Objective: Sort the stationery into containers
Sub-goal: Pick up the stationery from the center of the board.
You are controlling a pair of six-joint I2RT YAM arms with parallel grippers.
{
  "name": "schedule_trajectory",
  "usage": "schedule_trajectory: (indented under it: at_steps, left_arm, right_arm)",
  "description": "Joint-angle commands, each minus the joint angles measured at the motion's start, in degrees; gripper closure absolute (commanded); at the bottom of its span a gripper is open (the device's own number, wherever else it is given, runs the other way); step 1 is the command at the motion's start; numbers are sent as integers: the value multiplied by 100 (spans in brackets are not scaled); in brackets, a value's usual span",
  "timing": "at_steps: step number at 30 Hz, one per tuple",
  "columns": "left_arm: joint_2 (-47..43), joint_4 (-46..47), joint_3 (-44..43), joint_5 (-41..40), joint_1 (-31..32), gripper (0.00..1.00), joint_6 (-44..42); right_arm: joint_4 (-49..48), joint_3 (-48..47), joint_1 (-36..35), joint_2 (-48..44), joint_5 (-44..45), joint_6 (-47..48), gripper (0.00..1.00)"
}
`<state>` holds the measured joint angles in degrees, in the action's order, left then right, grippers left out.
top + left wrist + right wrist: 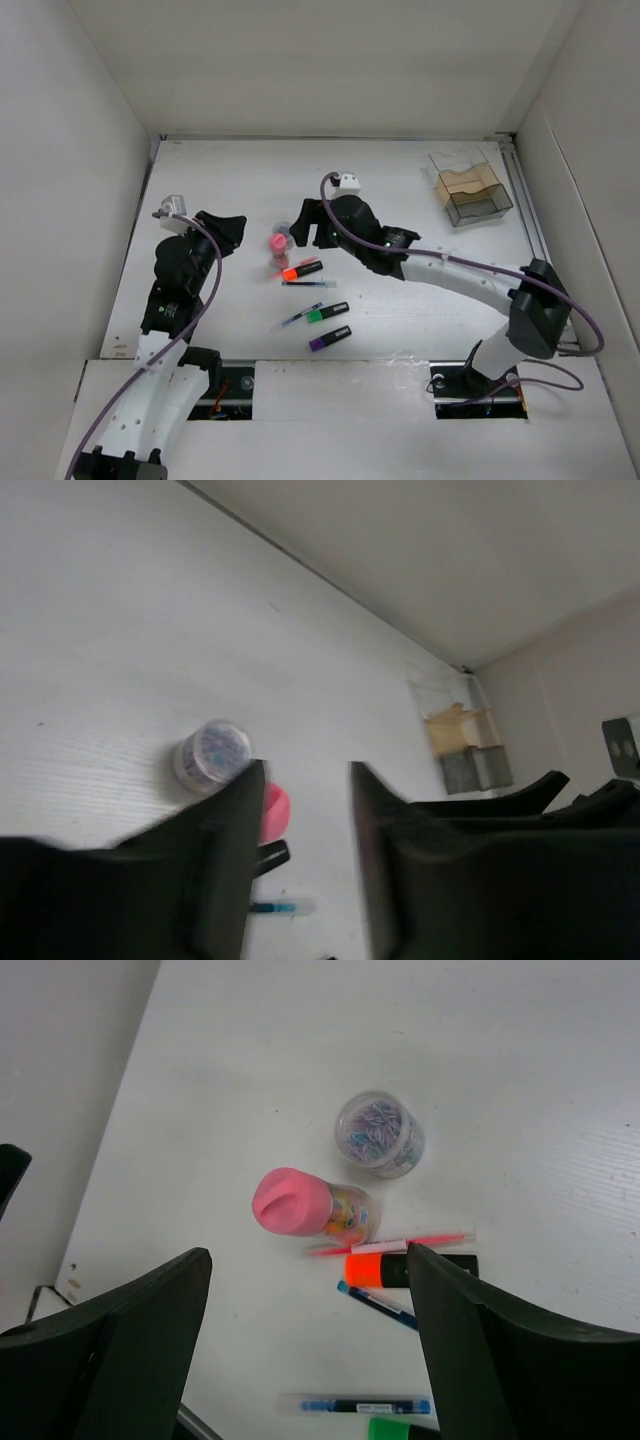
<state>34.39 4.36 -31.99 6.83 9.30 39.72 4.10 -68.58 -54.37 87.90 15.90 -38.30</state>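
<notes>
A white, faintly grained desk point(420, 290), boxed in by plain pale panels point(60, 150), carries a loose scatter of stationery near its centre. The pink-topped jar point(310, 1205), small and clear with a smooth rounded cap and bright contents, sits just beside a round clear pot point(378, 1133) packed with pastel clips. A thin red stick point(400, 1243) lies near the jar. Alongside the stick is the stubby black orange highlighter point(301, 270), with a thin blue pen point(308, 285) just beside it. Nearer the arm bases lie the green highlighter point(326, 312), close to a second thin pen point(298, 318), and then the purple highlighter point(329, 339). All three markers are short, blocky and glossy black with coloured ends. The organiser point(480, 208), a rectangular box of smoky translucent plastic with stepped compartments and a tan bottom, stands in the far right corner of the desk, well apart from the stationery. The right end effector point(308, 1255) hangs over the jar and the orange highlighter, its broad matte-black fingers spread wide and gripping nothing. The left end effector point(305, 850) hovers left of the jar, jaws likewise parted and empty. One dark finger point(230, 860) partly hides the pink cap in the left wrist view.
</notes>
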Motion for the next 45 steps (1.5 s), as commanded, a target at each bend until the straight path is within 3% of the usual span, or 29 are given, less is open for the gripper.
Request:
schedule_trajectory:
  at_steps: [1,2,6,11,17,22,32,34,35,39,45]
  left_arm:
    - [-187,-216,-124,-550,10,68,70]
    - [-257,-286,-124,-664,10,51,157]
    - [-731,-576,201,-955,10,26,158]
    - [-864,-709,465,-1008,115,13,158]
    - [-864,-630,518,-1061,116,13,158]
    - [-917,-568,571,-1061,168,14,158]
    - [-969,-454,676,-1009,169,17,158]
    - [-969,-401,729,-1008,169,18,158]
    - [-969,-401,729,-1008,221,19,158]
    - [-969,-401,782,-1008,221,20,106]
    - [-969,-287,782,-1000,274,23,1]
  right_arm:
    - [152,-568,-161,420,-61,157,15]
    - [231,-734,-162,682,-61,209,15]
    - [477,-1227,-285,1333,-61,323,15]
    - [689,-1790,-442,1985,254,385,14]
    - [750,-2133,-443,2504,502,385,15]
    - [750,-2300,-443,2688,502,385,28]
    - [803,-2555,-496,2917,958,491,29]
    - [856,-2617,-548,2917,959,491,39]
    - [856,-2617,-548,2917,959,491,51]
    - [917,-2617,-548,2733,942,491,72]
    - [856,-2555,-488,1830,959,438,77]
